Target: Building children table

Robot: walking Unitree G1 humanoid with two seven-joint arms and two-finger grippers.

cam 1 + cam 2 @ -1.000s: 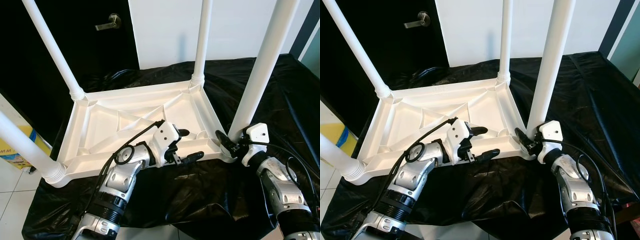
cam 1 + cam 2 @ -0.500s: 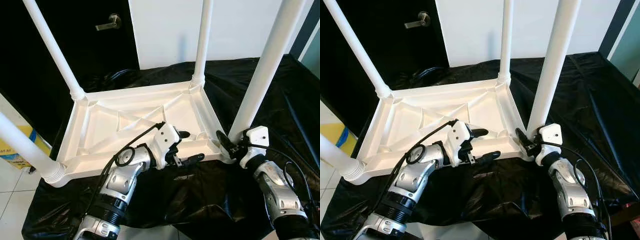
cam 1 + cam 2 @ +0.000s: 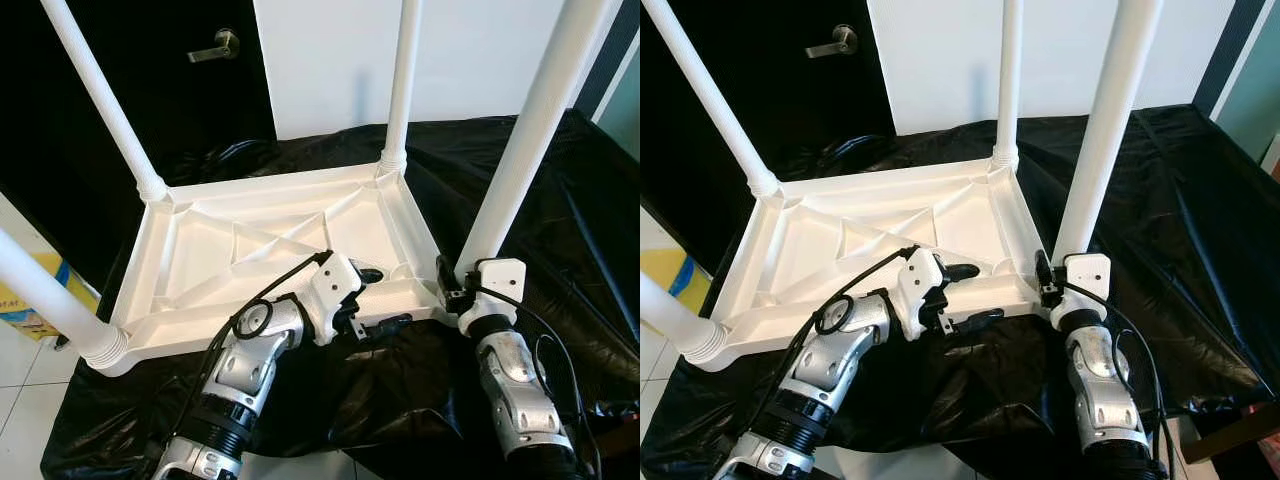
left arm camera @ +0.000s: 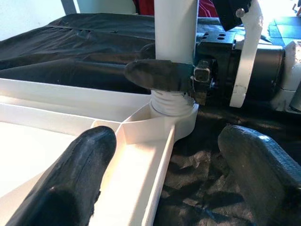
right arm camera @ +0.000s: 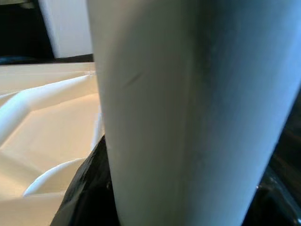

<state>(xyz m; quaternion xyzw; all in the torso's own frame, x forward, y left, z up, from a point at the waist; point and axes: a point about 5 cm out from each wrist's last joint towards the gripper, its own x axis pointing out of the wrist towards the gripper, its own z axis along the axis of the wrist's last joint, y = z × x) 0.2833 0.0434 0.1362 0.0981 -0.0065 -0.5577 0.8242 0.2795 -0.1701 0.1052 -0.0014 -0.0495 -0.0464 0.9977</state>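
Compared with one second ago, the right gripper (image 3: 448, 287) is sitting closer to the near right leg (image 3: 530, 130), with its wrist more under the leg's base, and the arm is standing more upright. The left gripper (image 3: 385, 298) is lying a little lower on the near rim of the table top than before. The table itself is not looking moved.

The right gripper is pressing against the base of the near right leg, one black finger (image 4: 160, 74) lying across the threaded collar; the right wrist view is showing the leg very close. I cannot tell how far its fingers are apart. The left gripper is spread wide, one finger (image 4: 70, 179) inside the rim and the other (image 4: 263, 165) outside over the black sheet, holding nothing.

A black sheet (image 3: 560, 190) is covering the surface under the table. Behind are a dark door with a lever handle (image 3: 218, 45) and a white wall panel (image 3: 330, 60). A yellow object (image 3: 25, 290) is lying on the floor at the left.

The white plastic table top (image 3: 250, 250) is lying upside down on the sheet, its ribbed underside facing up, and four white legs are standing up from its corners.
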